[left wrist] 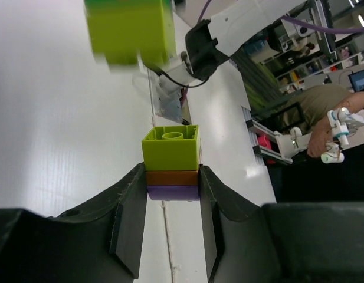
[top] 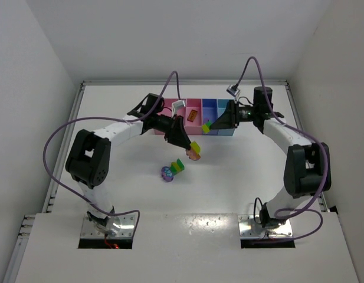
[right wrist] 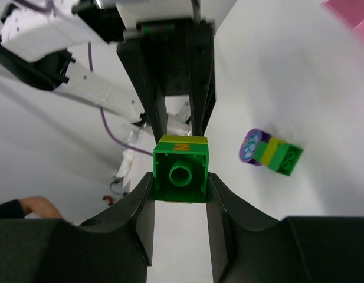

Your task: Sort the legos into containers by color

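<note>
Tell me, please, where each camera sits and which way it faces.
Top external: above and behind both arms, which show whole, looking down on the table and tray.
Left wrist: on the left arm, looking along the left gripper at its clamped lime-orange-purple stack.
Right wrist: on the right arm, looking past the right gripper and its green brick toward the left arm.
Shared: top and right wrist both show the loose purple-and-green piece on the table.

White table (top: 246, 171). Directly on it: compartment tray (top: 200, 100) at the far side (pink cells to the left, purple-blue and light blue to the right). Near centre, one short brick strip (top: 178, 167), green and yellow, with a round purple piece (top: 167, 173) on its end, lying well apart from the tray.
</note>
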`<action>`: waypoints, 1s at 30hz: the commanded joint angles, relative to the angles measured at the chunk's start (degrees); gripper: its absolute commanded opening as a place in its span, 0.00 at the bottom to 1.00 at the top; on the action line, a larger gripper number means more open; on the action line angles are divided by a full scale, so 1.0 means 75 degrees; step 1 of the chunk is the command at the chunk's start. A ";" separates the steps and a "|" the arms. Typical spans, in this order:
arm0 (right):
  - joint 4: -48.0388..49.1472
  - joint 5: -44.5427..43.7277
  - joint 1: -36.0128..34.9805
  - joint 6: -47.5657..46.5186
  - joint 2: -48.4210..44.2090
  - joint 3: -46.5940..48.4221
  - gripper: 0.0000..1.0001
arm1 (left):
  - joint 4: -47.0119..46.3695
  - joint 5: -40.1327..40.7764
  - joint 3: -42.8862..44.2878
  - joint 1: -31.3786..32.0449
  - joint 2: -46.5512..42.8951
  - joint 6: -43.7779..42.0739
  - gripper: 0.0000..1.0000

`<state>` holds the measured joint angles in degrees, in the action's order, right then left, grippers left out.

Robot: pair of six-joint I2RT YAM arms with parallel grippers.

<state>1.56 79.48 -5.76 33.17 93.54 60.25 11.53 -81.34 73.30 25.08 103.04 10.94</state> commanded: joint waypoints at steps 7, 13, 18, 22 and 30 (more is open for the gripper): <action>0.0203 -0.0133 0.0463 -0.0390 0.0150 0.0580 0.00 | 0.0572 0.1291 -0.0830 0.0043 -0.0872 -0.1222 0.06; 0.0014 -0.0273 0.0463 -0.0473 -0.0003 0.0346 0.00 | 0.0176 0.6118 -0.1545 0.0488 -0.1117 -0.1026 0.10; -0.0056 -0.0273 0.0533 -0.0613 -0.0179 0.0193 0.00 | -0.0576 0.8580 -0.2436 0.0652 -0.1399 -0.0416 0.09; -0.0173 -0.0344 0.0534 -0.0696 -0.0249 0.0123 0.00 | -0.0869 0.8667 -0.2636 0.0722 -0.1399 -0.0345 0.10; -0.0173 -0.0344 0.0534 -0.0696 -0.0249 0.0053 0.00 | -0.1115 0.7800 -0.2706 0.0793 -0.1409 -0.0438 0.55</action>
<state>-1.15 76.47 -2.00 29.76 94.19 60.71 5.48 -20.93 53.89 30.44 94.39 8.05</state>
